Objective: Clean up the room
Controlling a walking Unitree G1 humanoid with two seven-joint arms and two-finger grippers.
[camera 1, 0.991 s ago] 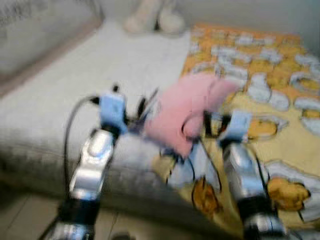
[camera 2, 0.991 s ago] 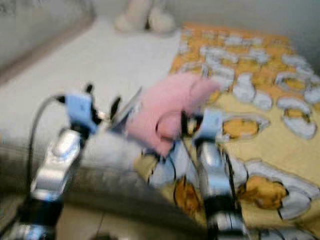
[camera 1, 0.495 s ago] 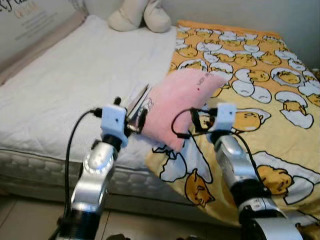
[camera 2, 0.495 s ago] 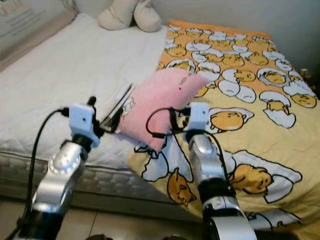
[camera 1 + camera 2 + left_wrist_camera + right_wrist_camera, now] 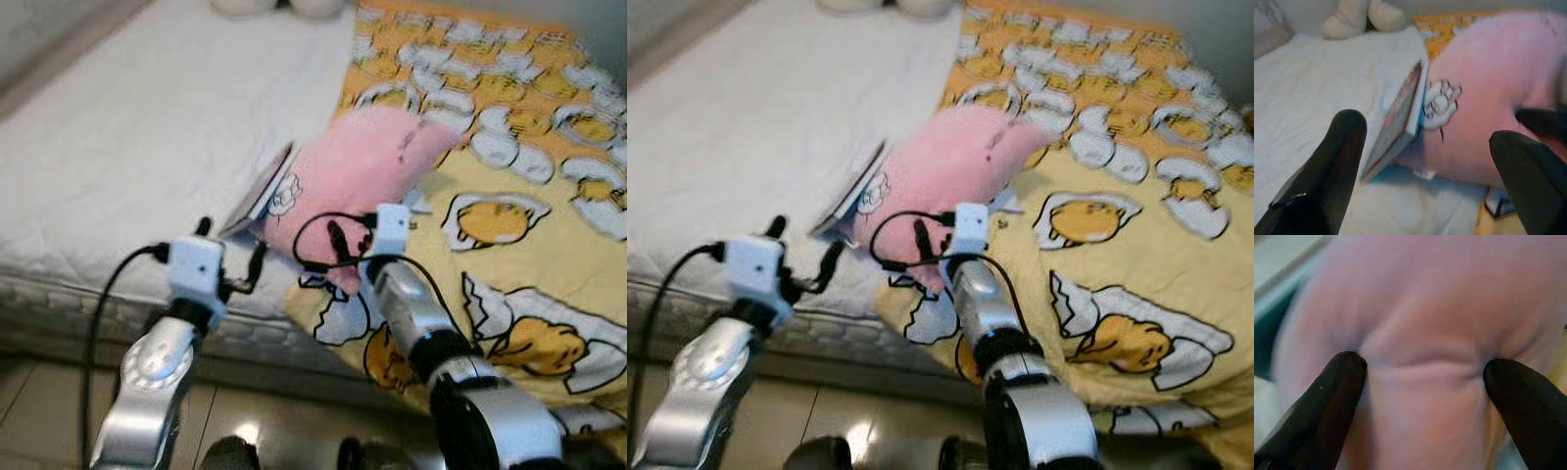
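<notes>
Two claws: right claw [image 5: 1420, 377] pinches pink pillow [image 5: 358, 176]; left claw [image 5: 1420, 161] gapes wide beside it

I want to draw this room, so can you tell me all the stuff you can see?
pillow: one, pink, on the bed where sheet meets blanket
book: one, thin, leaning against the pillow's side
blanket: one, yellow and orange with egg cartoons, on the bed's right half
sheet: one, white, on the bed's left half
plush toy: one, cream, at the far end of the bed
floor: pale tiles, below the bed
left claw: open, in front of the book
right claw: pinching the pillow
</notes>
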